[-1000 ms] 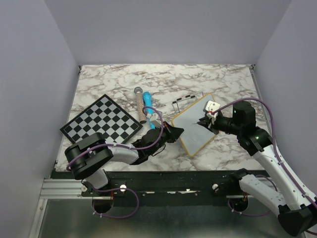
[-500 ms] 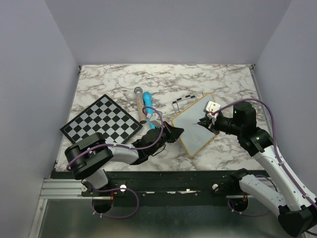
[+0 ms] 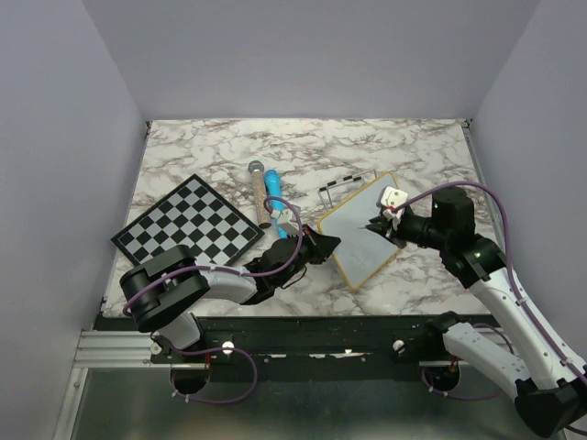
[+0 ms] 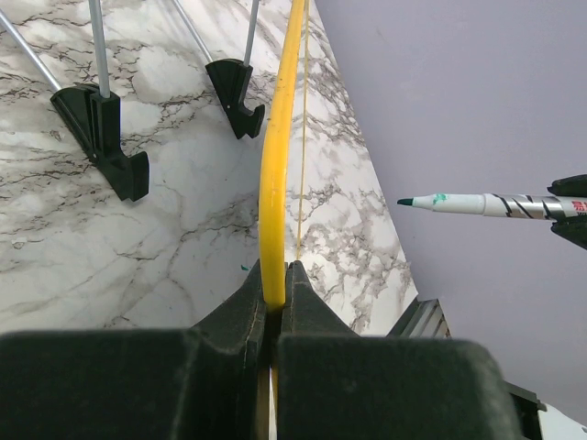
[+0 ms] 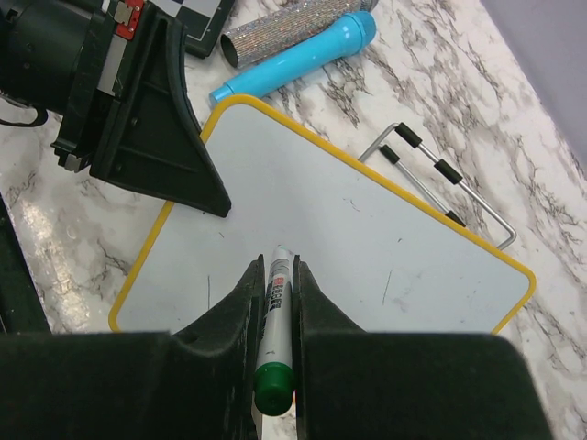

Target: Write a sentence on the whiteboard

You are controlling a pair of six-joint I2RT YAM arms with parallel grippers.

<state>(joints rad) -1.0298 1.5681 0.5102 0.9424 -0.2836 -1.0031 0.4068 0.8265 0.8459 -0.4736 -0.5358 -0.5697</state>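
Veined marble tabletop (image 3: 413, 147) bears a smooth, round-cornered, yellow-rimmed whiteboard (image 3: 353, 247).

Right arm (image 3: 449, 218): wrist section has stayed still since half a second ago. Cable (image 3: 459, 183) on that arm: arch has stayed in place. Right gripper (image 3: 377, 223), with marker (image 5: 273, 307): any movement over the whiteboard (image 3: 359, 246), and its direction, too small to tell.
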